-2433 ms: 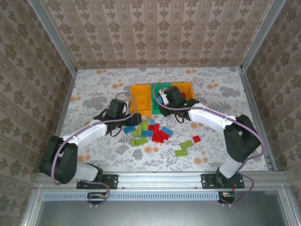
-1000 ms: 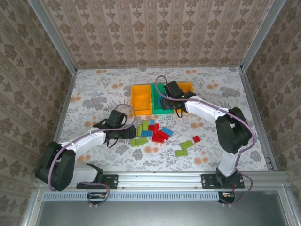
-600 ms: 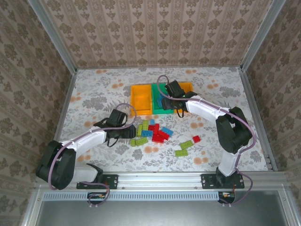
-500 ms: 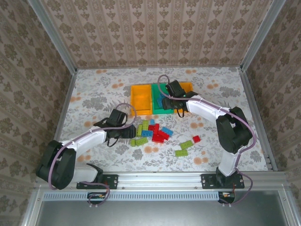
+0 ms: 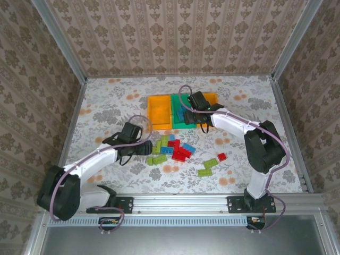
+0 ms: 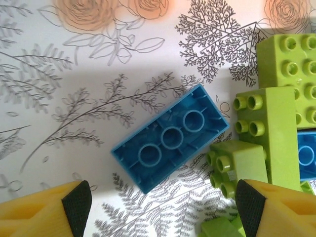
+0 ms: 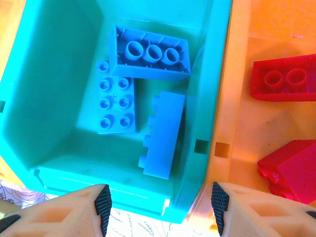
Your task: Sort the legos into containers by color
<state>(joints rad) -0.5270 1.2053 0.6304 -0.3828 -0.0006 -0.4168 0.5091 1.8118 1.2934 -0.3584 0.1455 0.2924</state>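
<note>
My left gripper (image 6: 163, 207) (image 5: 142, 144) is open and low over the table at the left edge of the legos pile (image 5: 171, 149). Just ahead of its fingertips, a blue brick (image 6: 170, 138) lies upside down, untouched, with lime bricks (image 6: 269, 128) to its right. My right gripper (image 7: 161, 207) (image 5: 187, 114) hangs open and empty above the green bin (image 7: 49, 98) (image 5: 179, 123). Three blue bricks (image 7: 150, 53) lie inside that bin. The orange bin (image 7: 237, 98) (image 5: 213, 99) on its right holds red bricks (image 7: 286, 79). Another orange bin (image 5: 159, 110) stands on the left.
Two lime bricks (image 5: 211, 163) and a red one (image 5: 221, 157) lie apart, right of the pile. The three bins stand side by side, touching, at the table's middle back. Metal posts and patterned walls enclose the flowered table (image 5: 106, 106).
The left gripper came from beside the left orange bin down to the pile's left edge. The right gripper shifted slightly over the green bin. Over the last second, only the left gripper has moved much.
</note>
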